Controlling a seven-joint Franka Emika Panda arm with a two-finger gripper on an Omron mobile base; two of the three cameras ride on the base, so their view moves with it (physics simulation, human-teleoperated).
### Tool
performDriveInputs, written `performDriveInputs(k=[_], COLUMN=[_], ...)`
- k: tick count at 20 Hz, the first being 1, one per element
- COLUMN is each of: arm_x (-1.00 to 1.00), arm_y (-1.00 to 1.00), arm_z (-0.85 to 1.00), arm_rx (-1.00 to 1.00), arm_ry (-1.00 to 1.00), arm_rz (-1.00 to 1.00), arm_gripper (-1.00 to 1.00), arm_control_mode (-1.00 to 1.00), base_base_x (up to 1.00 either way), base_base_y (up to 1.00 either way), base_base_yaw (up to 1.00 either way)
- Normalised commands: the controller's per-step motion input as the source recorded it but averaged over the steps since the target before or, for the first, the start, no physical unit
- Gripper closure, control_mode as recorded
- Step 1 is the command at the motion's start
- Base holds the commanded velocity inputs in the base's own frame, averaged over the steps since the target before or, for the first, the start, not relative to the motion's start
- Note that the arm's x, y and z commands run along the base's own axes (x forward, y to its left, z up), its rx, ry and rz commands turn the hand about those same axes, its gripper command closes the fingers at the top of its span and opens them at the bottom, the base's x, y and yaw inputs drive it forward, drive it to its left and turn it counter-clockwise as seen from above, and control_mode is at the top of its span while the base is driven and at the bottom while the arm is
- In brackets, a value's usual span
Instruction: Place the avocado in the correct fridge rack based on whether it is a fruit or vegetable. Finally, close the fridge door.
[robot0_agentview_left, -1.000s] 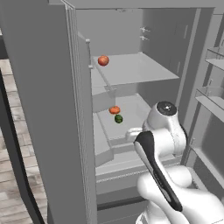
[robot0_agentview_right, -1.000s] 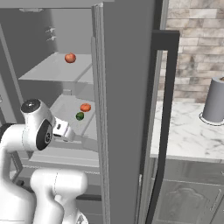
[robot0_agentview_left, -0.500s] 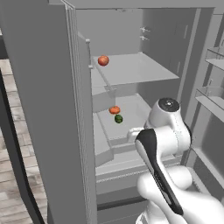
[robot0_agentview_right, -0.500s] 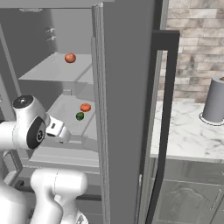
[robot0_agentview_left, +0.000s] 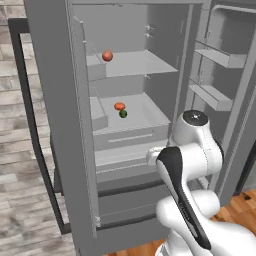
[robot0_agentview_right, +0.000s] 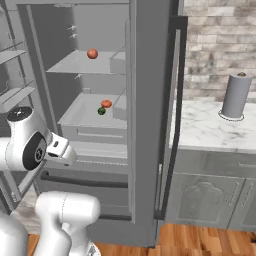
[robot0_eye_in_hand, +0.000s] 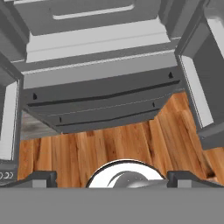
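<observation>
Kitchen fridge standing open; avocado (robot0_agentview_left: 123, 114) already resting on fridge rack (robot0_agentview_left: 145, 116) beside orange-red fruit (robot0_agentview_left: 119, 106). Claw (robot0_eye_in_hand: 112, 175) spread, holding nothing, pointed down at floor, below and outside rack. Fridge door (robot0_agentview_left: 227, 95) being left unclosed.

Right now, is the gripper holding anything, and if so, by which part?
Nothing is held. The gripper has its jaws wide apart with nothing between them, and the avocado lies on the fridge rack beside an orange-red fruit.

Glossy white arm (robot0_agentview_left: 192, 150), dark joint caps and stripe.
</observation>
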Motion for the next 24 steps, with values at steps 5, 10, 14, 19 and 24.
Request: performDriveInputs(k=[5, 10, 14, 19, 24], arm_x=[0.00, 0.00, 0.00, 0.00, 0.00], arm_y=[0.00, 0.00, 0.00, 0.00, 0.00], arm_z=[0.00, 0.00, 0.00, 0.00, 0.00], arm_rx=[0.00, 0.00, 0.00, 0.00, 0.00], arm_ry=[0.00, 0.00, 0.00, 0.00, 0.00], arm_rz=[0.00, 0.00, 0.00, 0.00, 0.00], arm_gripper=[-1.00, -1.00, -1.00, -1.00, -1.00], arm_control_mode=[1.00, 1.00, 1.00, 1.00, 1.00], base_base_x=[-0.40, -0.36, -0.47, -0.27, -0.14], base_base_y=[0.02, 0.07, 0.07, 0.18, 0.27], base_base_yaw=[0.00, 0.00, 0.00, 0.00, 0.00])
